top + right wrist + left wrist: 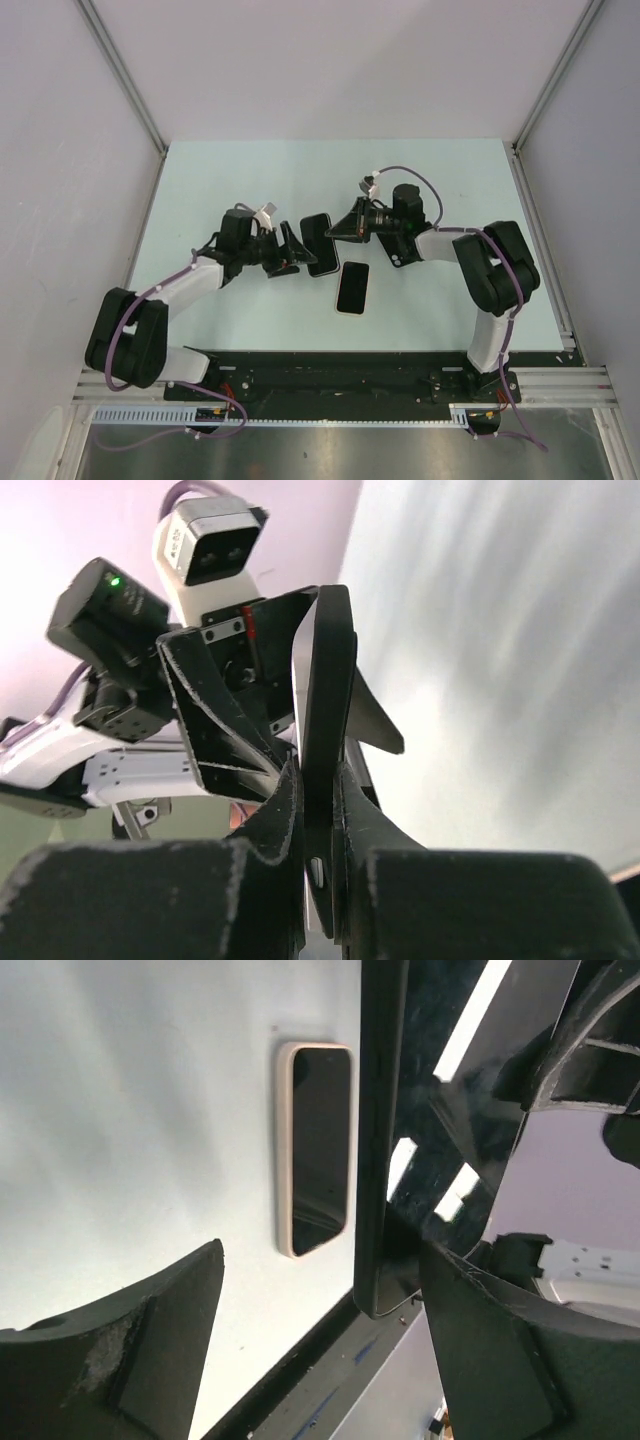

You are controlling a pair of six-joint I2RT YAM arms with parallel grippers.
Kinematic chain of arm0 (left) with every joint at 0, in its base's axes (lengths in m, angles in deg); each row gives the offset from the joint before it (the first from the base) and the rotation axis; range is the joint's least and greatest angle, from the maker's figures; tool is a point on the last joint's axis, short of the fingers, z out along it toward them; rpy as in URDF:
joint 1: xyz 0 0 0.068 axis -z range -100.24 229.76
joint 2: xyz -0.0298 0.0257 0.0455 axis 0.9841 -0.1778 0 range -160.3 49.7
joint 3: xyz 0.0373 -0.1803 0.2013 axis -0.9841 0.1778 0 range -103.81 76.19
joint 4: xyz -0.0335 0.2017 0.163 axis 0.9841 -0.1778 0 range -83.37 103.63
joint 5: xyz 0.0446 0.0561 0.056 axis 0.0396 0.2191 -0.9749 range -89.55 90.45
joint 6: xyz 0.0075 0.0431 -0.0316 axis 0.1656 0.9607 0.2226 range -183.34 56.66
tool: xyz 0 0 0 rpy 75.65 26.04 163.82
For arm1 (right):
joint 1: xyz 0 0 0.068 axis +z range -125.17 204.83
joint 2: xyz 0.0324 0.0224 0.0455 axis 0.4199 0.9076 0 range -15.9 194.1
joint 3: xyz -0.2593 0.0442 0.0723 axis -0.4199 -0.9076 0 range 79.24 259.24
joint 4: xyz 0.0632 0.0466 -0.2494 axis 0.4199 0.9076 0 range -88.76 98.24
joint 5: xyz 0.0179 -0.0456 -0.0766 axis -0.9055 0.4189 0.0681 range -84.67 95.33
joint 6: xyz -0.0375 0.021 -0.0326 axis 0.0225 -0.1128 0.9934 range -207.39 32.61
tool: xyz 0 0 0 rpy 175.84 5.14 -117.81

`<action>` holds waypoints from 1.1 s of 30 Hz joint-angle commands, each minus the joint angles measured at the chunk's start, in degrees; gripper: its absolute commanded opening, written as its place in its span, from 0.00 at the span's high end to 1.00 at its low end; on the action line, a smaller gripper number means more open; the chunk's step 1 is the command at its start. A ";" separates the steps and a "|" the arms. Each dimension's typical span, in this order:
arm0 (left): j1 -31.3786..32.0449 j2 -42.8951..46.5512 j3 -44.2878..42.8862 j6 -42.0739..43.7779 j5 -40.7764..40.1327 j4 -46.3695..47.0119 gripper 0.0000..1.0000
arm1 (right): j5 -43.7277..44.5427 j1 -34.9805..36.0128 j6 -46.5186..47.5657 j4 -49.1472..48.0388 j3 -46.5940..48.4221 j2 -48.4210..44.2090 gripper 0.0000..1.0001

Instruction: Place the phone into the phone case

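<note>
Jaws of our right gripper [340, 228] are clenched on the thin edge of the phone [318, 243]. In our right wrist view the two fingers [275, 820] press against either face of the dark slab, which runs straight up from between them. Our left gripper [288, 252] stands released, with its jaws spread wide. In the left wrist view one finger [150, 1350] sits well clear of the phone, while the other finger [490, 1340] lies just beside the phone's glossy face. We cannot tell whether that finger touches it.

We see the phone between our two grippers, near the middle of the pale green table [220, 180]. It reflects bright strips of light, and we cannot tell whether its lower end touches the table.

We find the case [352, 287] lying flat on the table under our right arm. It is black and has two round holes. The phone and the case are apart, so the phone is not yet in the case.
</note>
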 commanded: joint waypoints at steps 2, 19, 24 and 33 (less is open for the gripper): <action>-0.13 3.96 1.66 -1.61 8.71 9.73 0.20 | -5.51 1.09 -13.13 -17.89 -0.26 -3.85 1.00; -0.04 7.04 7.47 -15.94 17.78 32.60 1.00 | -7.26 0.12 -26.71 -46.39 -9.75 0.37 0.67; -0.13 8.18 6.42 -16.65 17.34 32.25 1.00 | -8.76 -0.14 -24.07 -46.91 -14.23 -1.92 0.31; -0.13 7.83 5.19 -16.65 16.63 31.29 1.00 | -8.24 1.00 -22.93 -50.87 -18.90 -2.09 0.33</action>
